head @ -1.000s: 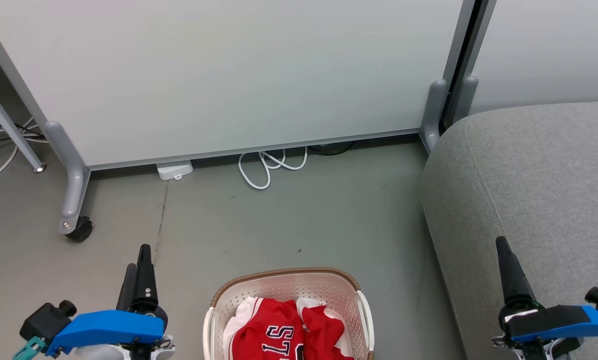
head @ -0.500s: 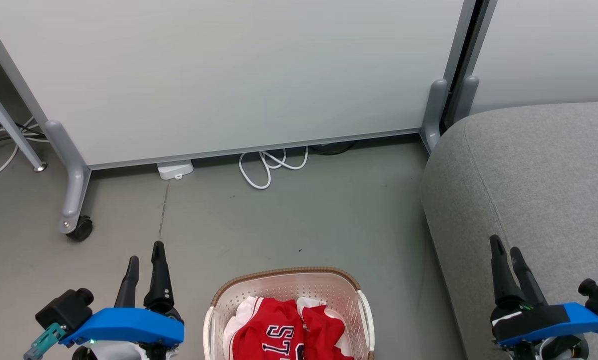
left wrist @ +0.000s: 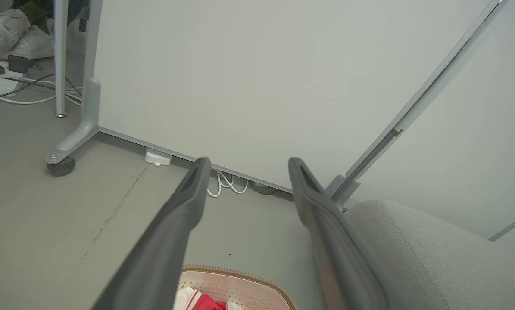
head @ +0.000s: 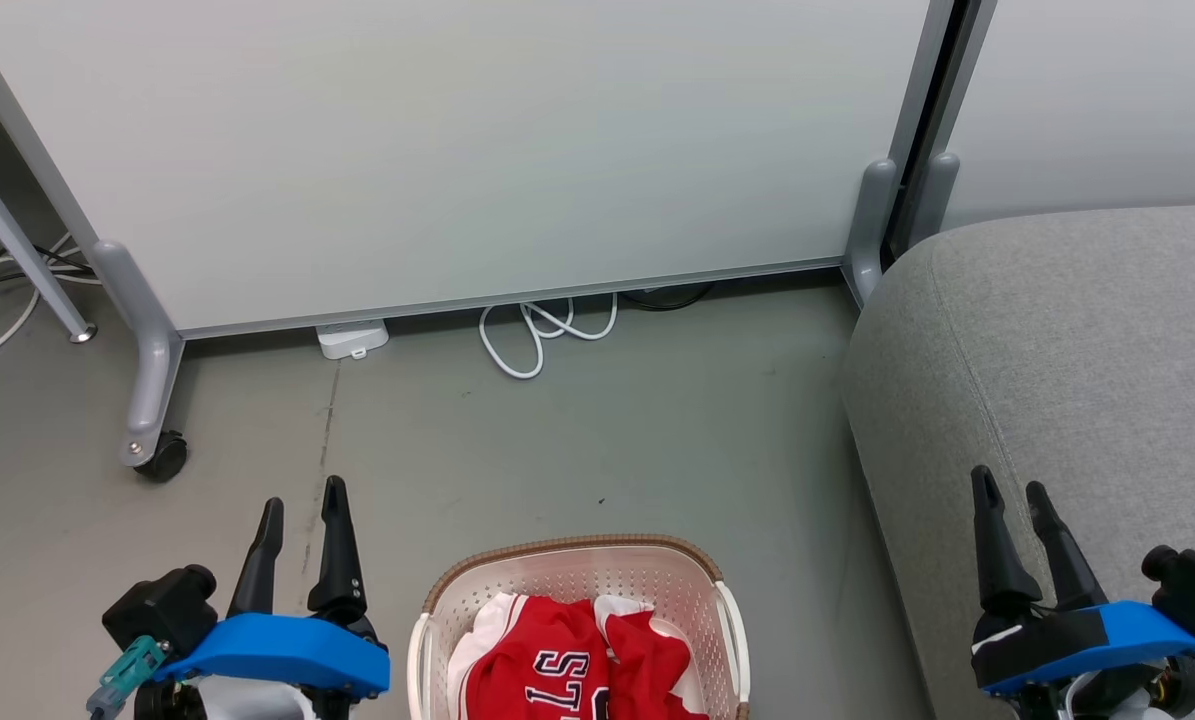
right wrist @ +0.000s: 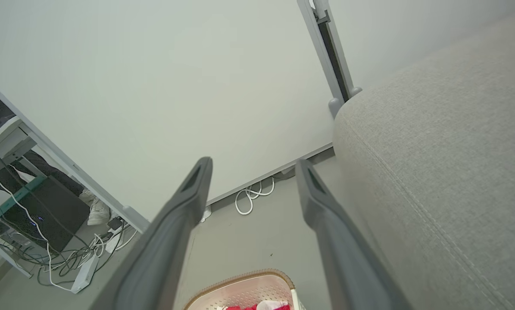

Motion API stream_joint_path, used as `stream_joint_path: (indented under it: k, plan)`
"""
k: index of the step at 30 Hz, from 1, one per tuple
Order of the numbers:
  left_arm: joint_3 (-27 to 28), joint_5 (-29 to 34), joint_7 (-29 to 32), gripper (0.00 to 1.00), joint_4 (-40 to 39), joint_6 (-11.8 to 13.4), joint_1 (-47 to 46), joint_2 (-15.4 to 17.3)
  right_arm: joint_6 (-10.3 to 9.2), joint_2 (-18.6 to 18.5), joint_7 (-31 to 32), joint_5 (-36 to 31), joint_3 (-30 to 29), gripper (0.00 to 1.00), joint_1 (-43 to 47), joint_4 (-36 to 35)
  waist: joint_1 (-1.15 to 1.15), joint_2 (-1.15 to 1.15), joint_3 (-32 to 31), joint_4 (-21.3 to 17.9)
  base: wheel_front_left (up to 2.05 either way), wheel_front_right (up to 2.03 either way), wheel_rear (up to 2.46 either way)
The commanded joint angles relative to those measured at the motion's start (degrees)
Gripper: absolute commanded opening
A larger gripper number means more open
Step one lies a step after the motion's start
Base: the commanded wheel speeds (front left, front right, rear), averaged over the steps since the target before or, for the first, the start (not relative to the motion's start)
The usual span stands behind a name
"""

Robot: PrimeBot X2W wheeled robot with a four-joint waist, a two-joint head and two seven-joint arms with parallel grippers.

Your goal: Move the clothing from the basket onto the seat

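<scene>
While the left pincer [head: 305,494] and right pincer [head: 1007,479] stood released, the clothing [head: 577,675] lay bunched in the basket [head: 567,548] at 6 o'clock; seat [head: 1087,350] at 3 o'clock. Judged soft, light, limp: a raised fold suited pinching.

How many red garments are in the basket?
2, it seems: the lettered jersey in the middle of the basket, and a plain red garment to its right. Others may be hidden beneath.

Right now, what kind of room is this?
Likely an office or lab staged as a home corner: a wheeled partition, cables on a grey floor, plus a sofa seat and a basket of clothing.
</scene>
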Motion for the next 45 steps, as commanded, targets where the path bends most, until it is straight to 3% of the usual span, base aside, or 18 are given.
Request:
stream_joint_path:
  k: [1,17,45]
  plan:
    - [-0.22,1.60,-0.62,1.00,-0.54,0.31,-1.33,0.44,0.10,-0.43,-0.48,-1.82,-0.14,1.00,-1.10,-0.81,0.00,0.00,0.00,-0.01,0.00,0.00,0.00]
    - [-1.86,9.80,-2.94,1.00,0.14,0.26,-1.53,0.25,0.12,-0.52,-1.62,-12.33,-0.08,1.00,-1.10,-0.97,0.00,0.00,-0.22,0.06,0.00,0.00,0.00]
    - [-1.71,18.18,-6.19,1.00,2.96,-0.72,-1.17,-1.04,0.15,-0.60,-3.47,-26.09,0.87,1.00,-0.29,-1.17,0.00,0.00,-0.95,0.29,0.00,0.00,0.00]
